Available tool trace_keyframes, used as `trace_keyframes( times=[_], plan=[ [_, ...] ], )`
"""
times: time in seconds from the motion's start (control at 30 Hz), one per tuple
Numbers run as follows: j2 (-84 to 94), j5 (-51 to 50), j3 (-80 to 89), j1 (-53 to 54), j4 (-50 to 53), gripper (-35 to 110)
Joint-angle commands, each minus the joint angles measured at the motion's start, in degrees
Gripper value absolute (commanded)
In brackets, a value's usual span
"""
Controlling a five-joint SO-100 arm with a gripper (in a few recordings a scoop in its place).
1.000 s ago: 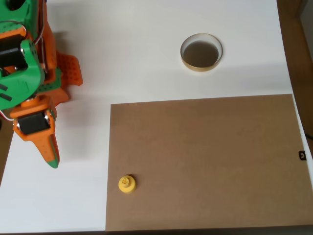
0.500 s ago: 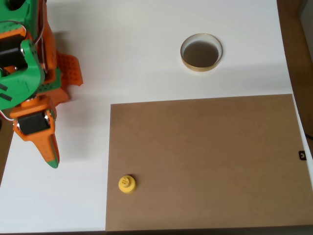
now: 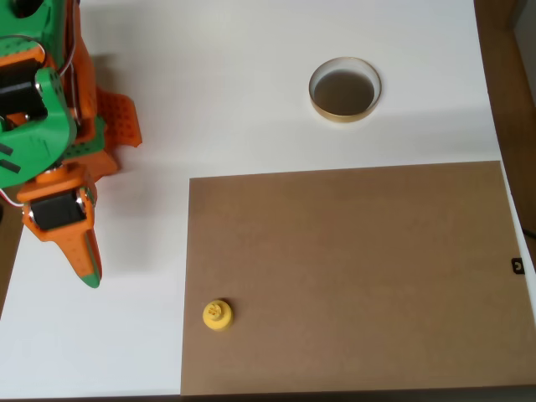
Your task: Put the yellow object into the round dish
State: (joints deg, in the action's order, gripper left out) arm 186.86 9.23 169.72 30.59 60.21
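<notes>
The yellow object (image 3: 217, 315) stands upright on the brown board's lower left corner in the overhead view. Far from it, at the upper right on the white table, sits the round dish (image 3: 344, 90) with a golden rim and a dull inside, nothing in it. My orange and green gripper (image 3: 88, 270) hangs at the left side, its fingers pointing down the picture and pressed together, shut on nothing. It is well left of the yellow object and a little above it in the picture.
A brown board (image 3: 352, 276) covers the lower right of the white table (image 3: 218, 84). The arm's green and orange body (image 3: 42, 109) fills the upper left corner. A small black item (image 3: 518, 266) lies at the board's right edge.
</notes>
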Motion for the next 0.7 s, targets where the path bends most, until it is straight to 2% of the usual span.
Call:
trace_keyframes(
  times=[0.0,0.13,0.37,0.67],
  plan=[
    [0.7,0.62,-0.44,1.05,0.0,0],
    [0.7,0.79,-0.44,1.23,0.18,0],
    [1.76,2.2,-4.31,3.6,2.29,11],
    [-2.2,2.11,-16.26,-7.12,4.48,19]
  ],
)
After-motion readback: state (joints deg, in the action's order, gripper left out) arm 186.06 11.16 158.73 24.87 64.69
